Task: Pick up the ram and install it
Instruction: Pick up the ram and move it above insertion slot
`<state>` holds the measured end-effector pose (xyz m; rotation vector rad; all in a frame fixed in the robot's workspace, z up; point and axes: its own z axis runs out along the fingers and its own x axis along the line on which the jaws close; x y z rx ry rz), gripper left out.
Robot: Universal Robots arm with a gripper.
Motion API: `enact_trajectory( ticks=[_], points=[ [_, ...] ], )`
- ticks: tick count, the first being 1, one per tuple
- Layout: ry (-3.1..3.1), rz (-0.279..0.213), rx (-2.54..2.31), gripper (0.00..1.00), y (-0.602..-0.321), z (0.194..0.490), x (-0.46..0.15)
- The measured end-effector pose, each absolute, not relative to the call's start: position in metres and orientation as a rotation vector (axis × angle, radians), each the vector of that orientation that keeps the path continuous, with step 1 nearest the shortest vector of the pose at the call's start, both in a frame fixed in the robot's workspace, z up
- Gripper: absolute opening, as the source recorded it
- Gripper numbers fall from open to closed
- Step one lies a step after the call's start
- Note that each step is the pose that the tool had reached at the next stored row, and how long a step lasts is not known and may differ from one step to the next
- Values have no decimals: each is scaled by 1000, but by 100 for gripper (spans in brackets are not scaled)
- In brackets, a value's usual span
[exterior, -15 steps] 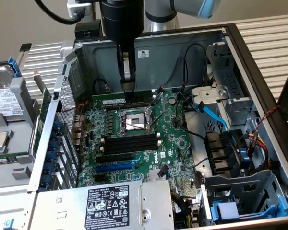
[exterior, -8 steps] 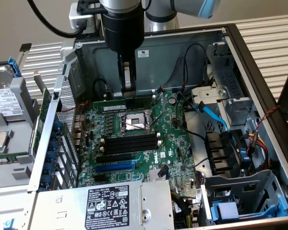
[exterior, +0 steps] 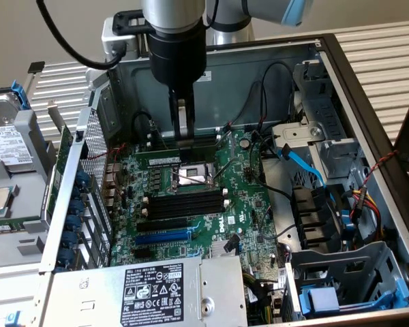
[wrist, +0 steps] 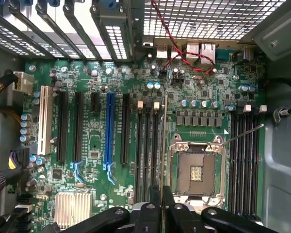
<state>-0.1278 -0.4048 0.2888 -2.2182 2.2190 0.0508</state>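
The tool point(exterior: 184, 138) reaches down into the open computer case point(exterior: 345, 80) and is clamped on the ram point(exterior: 206, 144), gripping the thin green stick near the middle of its length. In the exterior view the ram hangs level under the fingertips, above the motherboard point(exterior: 249, 197), and appears on the far side of the CPU socket point(exterior: 191, 176). It runs parallel to the empty black memory slots point(exterior: 187, 204) on the socket's near side. The blue expansion slot point(exterior: 160, 237) lies beyond those, nearer the power supply point(exterior: 157, 293).

From the wrist camera the ram point(wrist: 164, 145) is seen edge-on as a thin line leaving the tool point(wrist: 163, 196). It shows between a bank of black memory slots point(wrist: 148, 145) and the CPU socket point(wrist: 196, 172). Whether it touches the board cannot be told.
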Motion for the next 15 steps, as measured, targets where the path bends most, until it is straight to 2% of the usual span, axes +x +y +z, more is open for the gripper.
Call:
enact_trajectory(
  ticks=[15],
  points=[
    [2220,53,-2219,13,-409,288,-121]
  ],
)
